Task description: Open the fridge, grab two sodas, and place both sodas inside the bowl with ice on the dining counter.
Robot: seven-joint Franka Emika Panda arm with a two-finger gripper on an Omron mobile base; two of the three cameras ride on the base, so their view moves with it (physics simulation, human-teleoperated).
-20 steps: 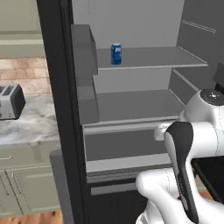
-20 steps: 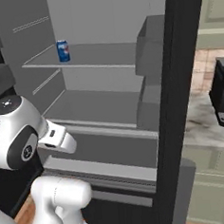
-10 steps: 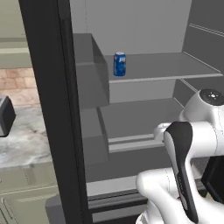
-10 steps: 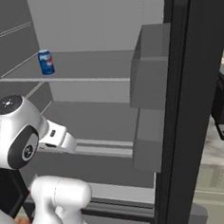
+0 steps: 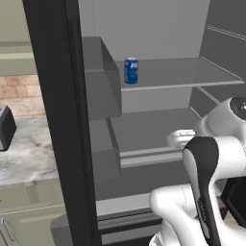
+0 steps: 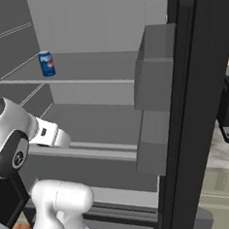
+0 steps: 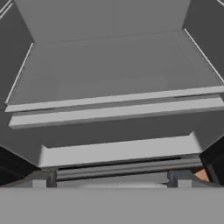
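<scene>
Fridge [image 5: 57,120] door open, giving arm access. Blue soda [image 5: 131,70] upright on upper shelf [image 5: 187,74], upper centre of frame, nothing touching it. Fingers spread wide, empty, ready to reach.

Lighting is flat and even, as in a rendered scene, with no clear single source. The fridge [image 5: 158,110] interior reads mid-grey, darker under its shelves and along the side walls. No glare shows. All views are soft and slightly blurred, edges undistorted.
</scene>
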